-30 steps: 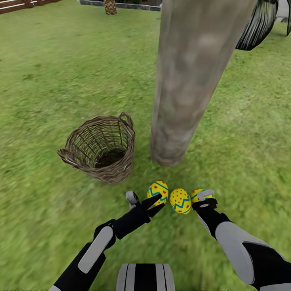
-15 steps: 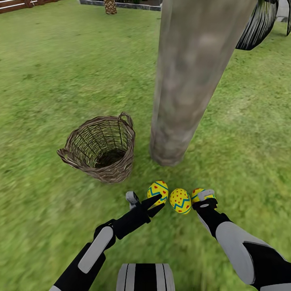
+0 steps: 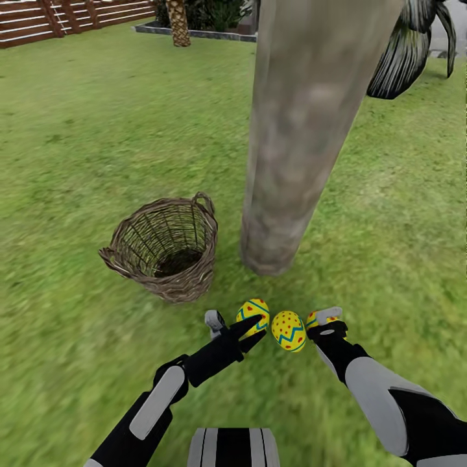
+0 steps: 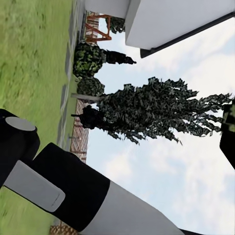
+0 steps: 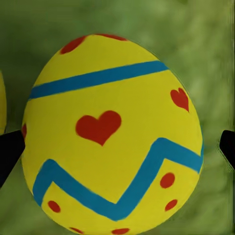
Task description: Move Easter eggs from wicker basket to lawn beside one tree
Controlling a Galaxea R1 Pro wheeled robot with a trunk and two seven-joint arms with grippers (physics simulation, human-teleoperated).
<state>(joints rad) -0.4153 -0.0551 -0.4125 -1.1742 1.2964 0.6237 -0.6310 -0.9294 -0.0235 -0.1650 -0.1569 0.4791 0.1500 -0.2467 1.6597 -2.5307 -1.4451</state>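
Observation:
Three Easter eggs lie in a row on the lawn (image 3: 84,143) at the foot of the tree (image 3: 292,149): the left egg (image 3: 251,310), the middle egg (image 3: 288,331) and the right egg (image 3: 314,318). The wicker basket (image 3: 165,256) stands to the trunk's left, and I see no egg inside it. My left gripper (image 3: 258,326) is open, its black fingers just in front of the left egg. My right gripper (image 3: 327,318) straddles the right egg (image 5: 112,137), its fingertips (image 5: 10,152) wide apart on either side, open.
A brown slatted fence (image 3: 58,16) and a scaly palm trunk (image 3: 178,23) stand far back left. Dark drooping foliage (image 3: 405,55) hangs at the upper right. Open grass spreads left and right of the tree. A white house (image 4: 166,19) and a dark columnar tree (image 4: 156,110) are in the left wrist view.
The whole head view has slid downward, bringing more fence and bushes into sight, so the camera moved. Eggs, basket and both arms keep their places.

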